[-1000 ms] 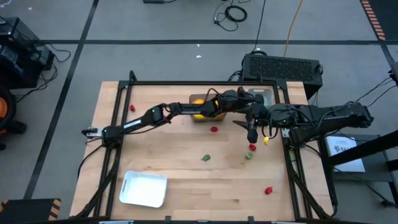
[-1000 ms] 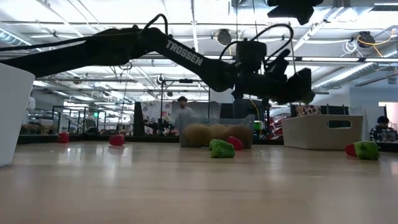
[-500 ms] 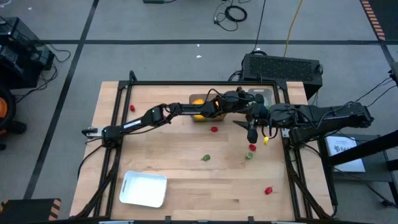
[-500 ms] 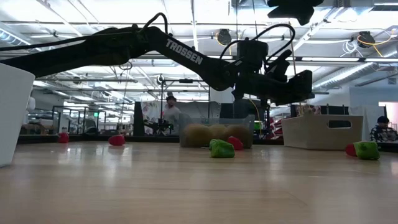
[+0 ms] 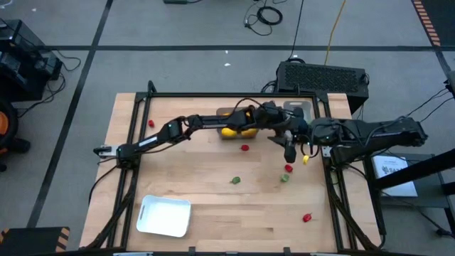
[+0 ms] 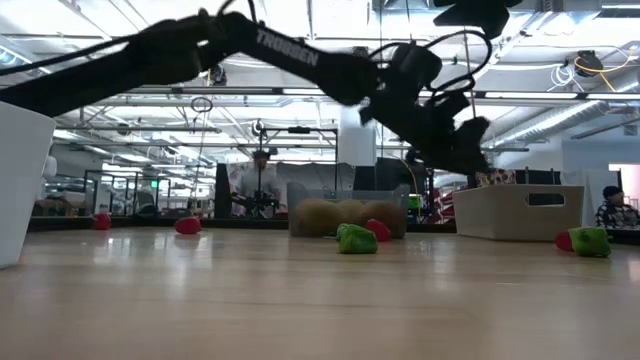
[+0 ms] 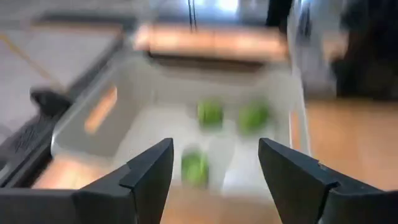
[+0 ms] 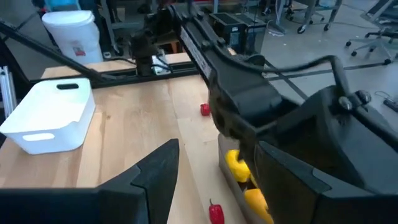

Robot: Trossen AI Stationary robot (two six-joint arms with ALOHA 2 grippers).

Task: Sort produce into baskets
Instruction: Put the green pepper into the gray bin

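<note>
Green toy pieces [image 7: 210, 114] are seen lying inside the pale grey bin [image 7: 93, 115], below the left end effector [image 7: 214, 171], held open above it as if to release. The right end effector [image 5: 288, 153] hangs open nearby over loose table [image 5: 199, 178] pieces.

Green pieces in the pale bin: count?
3 green pieces: two side by side at the far wall of the bin, one nearer the left gripper. Its fingers may hide more.
</note>
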